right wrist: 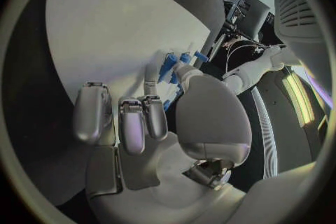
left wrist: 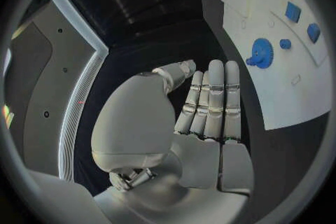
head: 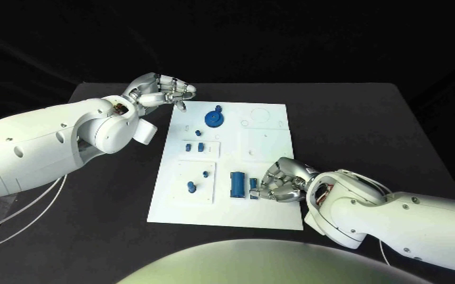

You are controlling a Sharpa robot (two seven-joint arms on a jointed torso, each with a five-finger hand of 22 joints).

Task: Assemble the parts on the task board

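At the lower middle of the head view my right hand (head: 283,182) was held above the board (head: 265,215), fingers curled down beside a small blue part (head: 253,184). Whether I pinched it or only touched it, I could not tell; the right wrist view showed blue pieces (right wrist: 170,64) at my fingertips, half hidden. The long blue block (head: 237,185) lay just left of it. My left hand (head: 163,91) hovered off the board's upper left corner, fingers together and held out straight, holding nothing, near the gear (head: 216,118). I judged the risk to be a loose pinch: the part could tip or skid, or my knuckles could nudge the block and shift the board.
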